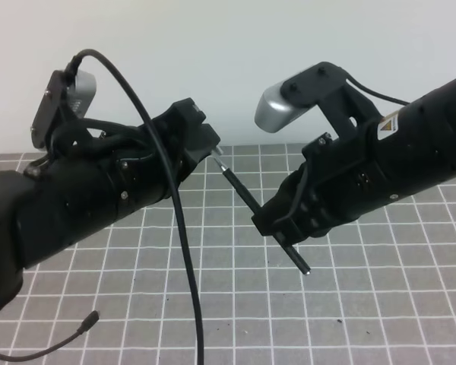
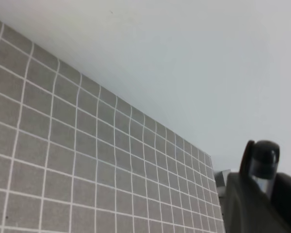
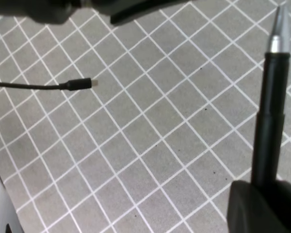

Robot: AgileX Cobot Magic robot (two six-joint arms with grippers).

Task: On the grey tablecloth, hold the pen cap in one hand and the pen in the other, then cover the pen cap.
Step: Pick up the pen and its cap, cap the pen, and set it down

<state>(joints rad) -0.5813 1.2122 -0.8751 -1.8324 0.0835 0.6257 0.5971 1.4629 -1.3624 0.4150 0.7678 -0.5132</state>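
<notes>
Both arms are raised above the grey tablecloth (image 1: 349, 304). The right gripper (image 1: 285, 224) is clamped around the middle of the pen (image 1: 243, 190); the barrel slants up past its fingers, silvery tip toward the left gripper (image 1: 209, 148), and the rear end juts out below them. In the right wrist view the pen (image 3: 271, 121) rises from between the fingers. The left gripper's fingers are closed; the pen cap (image 2: 263, 162) stands between them, its dark domed end protruding. A loose cable plug (image 1: 87, 322) lies on the cloth well below the left fingers.
</notes>
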